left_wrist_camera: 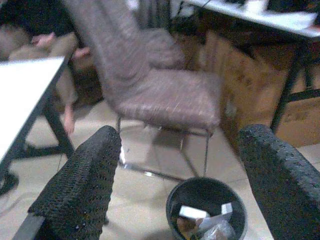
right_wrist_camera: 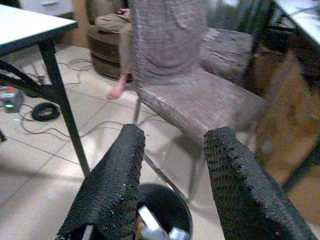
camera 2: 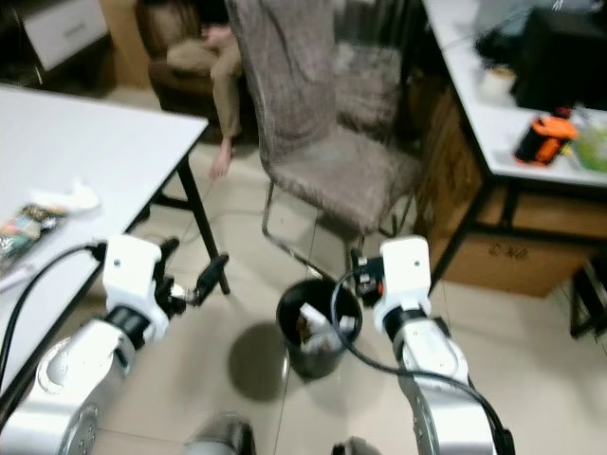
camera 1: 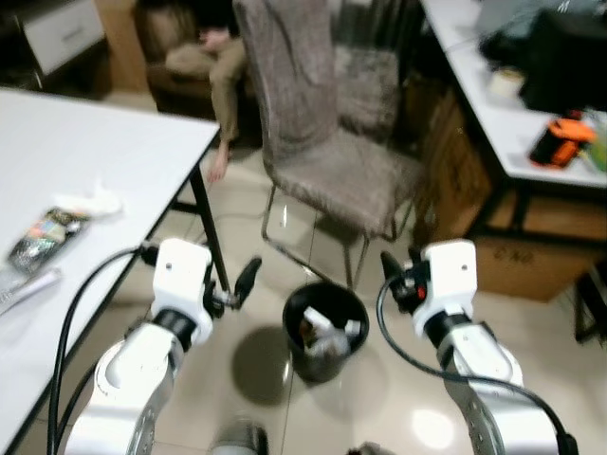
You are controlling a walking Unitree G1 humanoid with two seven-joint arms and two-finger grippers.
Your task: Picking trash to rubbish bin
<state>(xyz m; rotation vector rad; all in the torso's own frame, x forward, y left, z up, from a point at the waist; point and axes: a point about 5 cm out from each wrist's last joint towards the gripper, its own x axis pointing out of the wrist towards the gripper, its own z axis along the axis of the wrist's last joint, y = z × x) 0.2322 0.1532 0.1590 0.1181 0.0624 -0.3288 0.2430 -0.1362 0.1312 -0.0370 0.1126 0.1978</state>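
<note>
Black bin point(camera 1: 325, 332) on floor, trash point(camera 1: 327, 334) inside, between both claws, near the chair point(camera 1: 327, 142). Left claw point(camera 1: 237, 289) just left of bin, open, empty. Right claw point(right_wrist_camera: 172, 175) above bin's right rim, fingers apart, empty. More wrappers point(camera 1: 43, 237) on left worktop point(camera 1: 85, 152).

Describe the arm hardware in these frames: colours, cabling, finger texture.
Both arms are silver with white boxy wrist housings. The left tool and right tool each have two long black fingers; the wrist views show a dimpled, knobbly finger surface. A black cable loops from each wrist housing. Red detail sits beside the right housing.
</note>
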